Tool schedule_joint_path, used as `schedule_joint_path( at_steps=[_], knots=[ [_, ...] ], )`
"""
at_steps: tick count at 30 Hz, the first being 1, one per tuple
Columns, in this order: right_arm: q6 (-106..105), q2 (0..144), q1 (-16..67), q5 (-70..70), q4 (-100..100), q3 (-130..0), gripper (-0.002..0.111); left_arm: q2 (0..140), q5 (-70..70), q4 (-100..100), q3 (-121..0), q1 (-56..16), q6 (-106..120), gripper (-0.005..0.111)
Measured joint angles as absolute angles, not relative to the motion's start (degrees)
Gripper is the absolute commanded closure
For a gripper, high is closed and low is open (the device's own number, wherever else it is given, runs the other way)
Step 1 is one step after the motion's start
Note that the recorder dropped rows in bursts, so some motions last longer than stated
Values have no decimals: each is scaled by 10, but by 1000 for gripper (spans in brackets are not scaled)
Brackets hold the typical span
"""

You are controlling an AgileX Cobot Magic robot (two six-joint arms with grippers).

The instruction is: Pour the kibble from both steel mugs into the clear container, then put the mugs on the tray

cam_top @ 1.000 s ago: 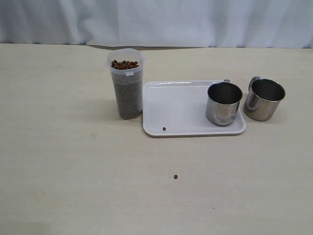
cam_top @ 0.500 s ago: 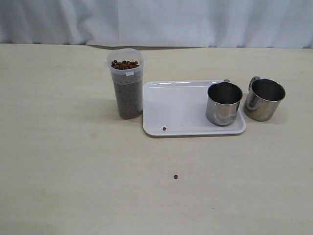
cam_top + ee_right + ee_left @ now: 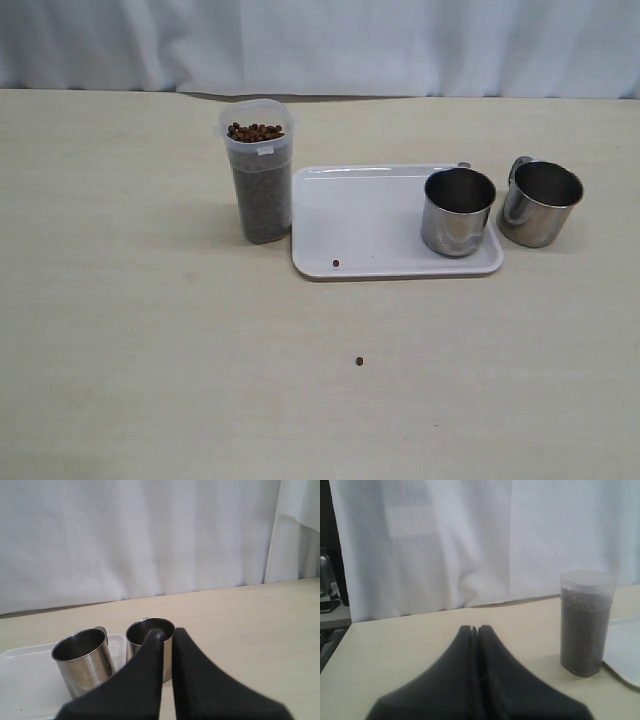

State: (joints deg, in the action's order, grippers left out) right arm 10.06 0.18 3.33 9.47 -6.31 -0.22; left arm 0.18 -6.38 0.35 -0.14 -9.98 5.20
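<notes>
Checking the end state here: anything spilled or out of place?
One kibble pellet lies on the tray, another on the table. One steel mug stands on the table beside the tray, not on it.

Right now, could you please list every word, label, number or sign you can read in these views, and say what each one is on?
None can be read.
The clear container has a small white patch just under its rim, too small to tell whether it carries print.
The tray, the steel mug standing on it and the steel mug beside it show no markings.
</notes>
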Motion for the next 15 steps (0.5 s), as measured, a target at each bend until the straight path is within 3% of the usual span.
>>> schedule_joint_path(
  at_steps=[15],
  knots=[
    [101,2,33,95,-63,-2,103,2,-64,6,-1,-86,58,107]
  ],
)
